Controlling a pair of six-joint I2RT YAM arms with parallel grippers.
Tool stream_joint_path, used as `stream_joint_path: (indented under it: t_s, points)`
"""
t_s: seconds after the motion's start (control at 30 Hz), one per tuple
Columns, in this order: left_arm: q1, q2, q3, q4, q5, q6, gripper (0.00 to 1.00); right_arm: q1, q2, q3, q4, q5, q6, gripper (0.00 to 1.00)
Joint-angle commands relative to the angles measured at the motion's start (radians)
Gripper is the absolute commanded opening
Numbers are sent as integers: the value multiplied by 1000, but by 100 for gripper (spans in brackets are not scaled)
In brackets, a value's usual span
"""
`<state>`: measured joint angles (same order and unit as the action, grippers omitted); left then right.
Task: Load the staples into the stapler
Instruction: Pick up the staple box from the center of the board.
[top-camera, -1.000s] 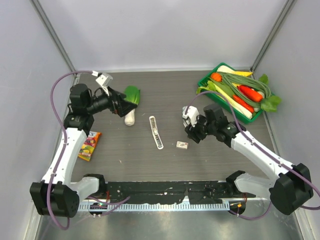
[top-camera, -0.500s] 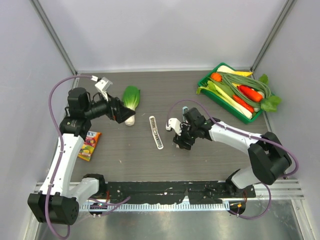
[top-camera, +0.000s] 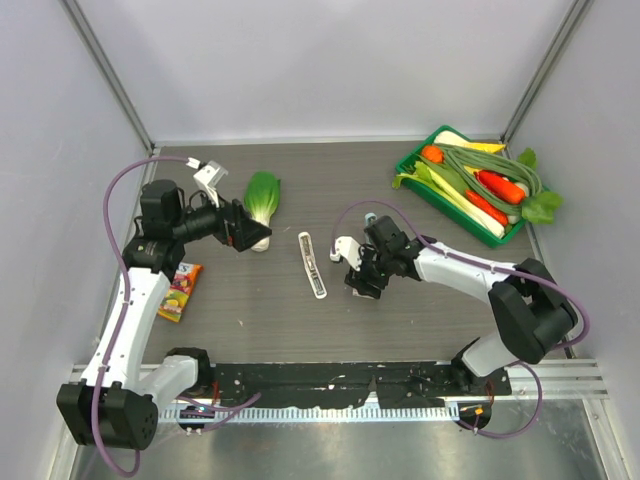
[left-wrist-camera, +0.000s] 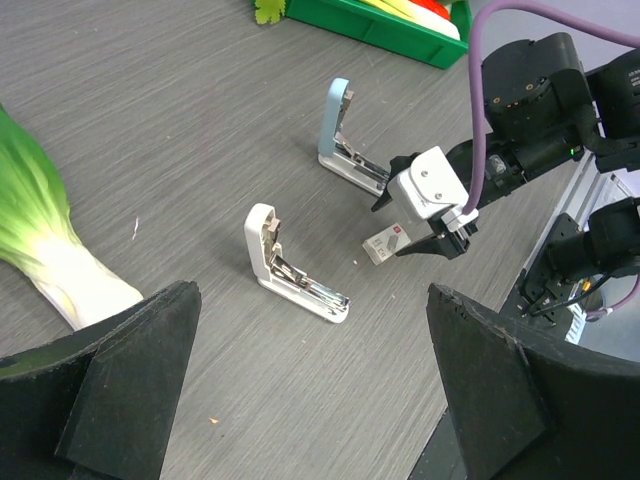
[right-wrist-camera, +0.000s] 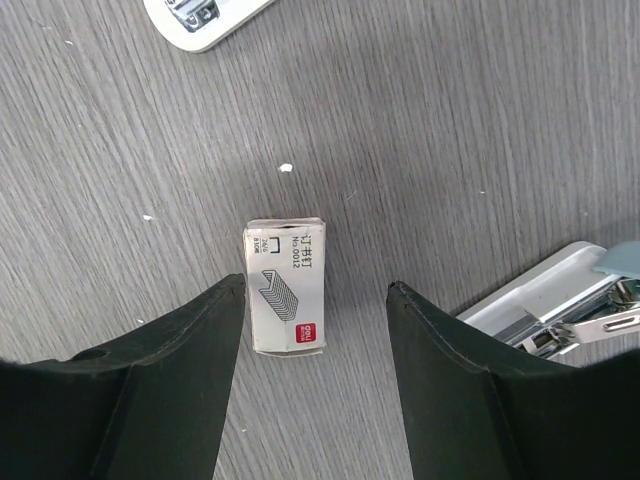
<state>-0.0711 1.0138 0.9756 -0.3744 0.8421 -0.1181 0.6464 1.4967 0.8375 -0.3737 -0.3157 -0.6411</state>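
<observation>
Right gripper (right-wrist-camera: 314, 298): hovering mid-counter, fingers spread. Left gripper (top-camera: 246, 229): hanging spread toward left edge, beside bok choy (top-camera: 262, 197). Sitting in far right corner: green tray (top-camera: 412, 177), holding vegetables (top-camera: 482, 177). Lying flat between right fingers: staples (right-wrist-camera: 286, 286); lying open just leftward: stapler (top-camera: 312, 264).

- The staples (right-wrist-camera: 285, 285) lie flat on the grey wood-grain table (right-wrist-camera: 480, 120), printed face up, with a small red mark at the box's near end.
- The right gripper (right-wrist-camera: 316, 288) stands spread, its black fingers (right-wrist-camera: 150, 400) flanking the box; the box sits close against the left one, with a gap on the other side.
- The white stapler (right-wrist-camera: 205, 15) shows partly at the top edge.
- A silvery channel with a pale blue-grey bar (right-wrist-camera: 625, 255) lies at the right edge.
</observation>
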Motion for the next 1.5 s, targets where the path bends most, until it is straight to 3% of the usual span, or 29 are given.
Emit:
stream_joint_path:
  t_s: [0.0,0.6,0.7,0.73,0.83,1.1,1.47]
  points:
    - [5,-11,-3,25,31,6,100,4,17,2,18,12,-23,64]
    - [5,-7,-18,34,38,0,100,19,63,8,-21,30,-31,60]
    - [5,-4,-29,48,43,-14,100,21,63,8,-18,29,-29,50]
    - [5,-3,-32,49,45,-18,100,19,62,8,-18,29,-28,40]
    - [5,3,-46,74,52,-43,100,19,50,6,-18,21,-26,36]
    - [-1,61,-89,157,69,-138,100,21,-16,14,-1,-2,-5,33]
    - [-67,223,-129,184,130,-158,98,79,-122,107,12,15,-15,34]
